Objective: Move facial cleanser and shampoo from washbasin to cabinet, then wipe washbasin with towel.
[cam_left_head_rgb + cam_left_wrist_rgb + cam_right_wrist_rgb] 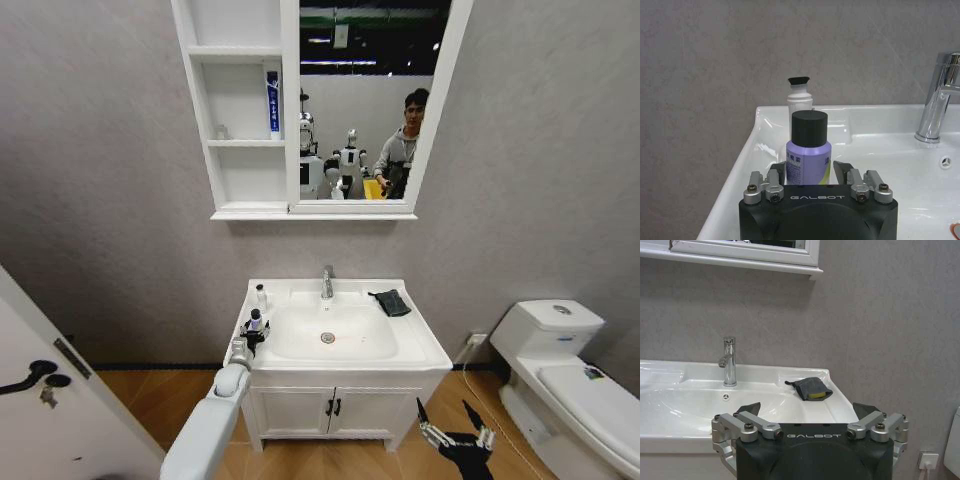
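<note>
Progress: early. Lavender bottle at lower centre of left wrist view, between left gripper fingers, contact unclear. White bottle behind, on washbasin. Blue tube already in cabinet. Towel untouched. Right gripper spread open, lower right.

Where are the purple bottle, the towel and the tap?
purple bottle (807,162): left wrist view, on its label.
towel (810,387): right wrist view, on its dark top fold.
tap (729,362): right wrist view, on its upright chrome column.
</note>
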### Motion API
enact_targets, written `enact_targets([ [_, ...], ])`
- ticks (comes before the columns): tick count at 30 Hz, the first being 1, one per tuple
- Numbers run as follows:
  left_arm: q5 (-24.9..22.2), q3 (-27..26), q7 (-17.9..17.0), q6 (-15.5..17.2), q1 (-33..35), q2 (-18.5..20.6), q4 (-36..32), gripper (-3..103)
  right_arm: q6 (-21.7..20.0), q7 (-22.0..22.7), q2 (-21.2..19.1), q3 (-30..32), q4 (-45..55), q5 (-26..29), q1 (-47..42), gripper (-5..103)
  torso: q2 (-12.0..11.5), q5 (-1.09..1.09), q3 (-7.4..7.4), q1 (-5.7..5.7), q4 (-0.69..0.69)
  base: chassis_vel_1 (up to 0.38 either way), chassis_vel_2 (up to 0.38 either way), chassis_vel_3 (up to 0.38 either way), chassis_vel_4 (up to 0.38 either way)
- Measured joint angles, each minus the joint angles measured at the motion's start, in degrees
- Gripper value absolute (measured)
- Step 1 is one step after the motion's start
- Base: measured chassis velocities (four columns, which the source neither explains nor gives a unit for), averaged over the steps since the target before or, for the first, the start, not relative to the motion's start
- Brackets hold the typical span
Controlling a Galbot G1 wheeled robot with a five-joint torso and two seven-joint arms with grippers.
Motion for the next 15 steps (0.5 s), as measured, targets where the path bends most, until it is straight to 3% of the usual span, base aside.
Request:
enact_targets([
  [3,-0.29,-0.05,0.17,0.0,0.24,0.27,-0.6,52,0.0,0.0,0.0,-0.06,0.0,0.03,0.06,100,0.0,-0.01,0.0,0.0,0.0,0.0,0.0,0.0,0.0],
  [5,-1.66,-0.1,0.86,0.07,1.4,1.51,-3.36,43,0.0,0.0,0.02,-0.22,-0.01,0.1,0.22,100,0.0,-0.01,0.0,0.0,0.0,0.0,0.0,0.0,0.0],
  [12,-3.11,-1.28,1.07,1.01,4.75,4.99,-9.79,43,-0.03,-0.01,0.26,-0.73,0.08,0.15,0.39,100,0.0,-0.02,0.0,0.0,0.0,0.0,0.0,0.0,0.0],
  [14,-5.65,-1.87,1.01,3.05,6.6,9.3,-16.49,43,-0.1,-0.02,0.4,-1.02,0.22,0.12,0.52,100,0.0,-0.04,0.0,0.0,0.01,0.0,0.0,0.0,0.0],
  [15,-5.65,-1.87,1.01,3.05,6.6,9.3,-16.49,43,-0.1,-0.02,0.4,-1.02,0.22,0.12,0.52,100,0.0,-0.04,0.0,0.0,0.01,0.0,0.0,0.0,0.0],
])
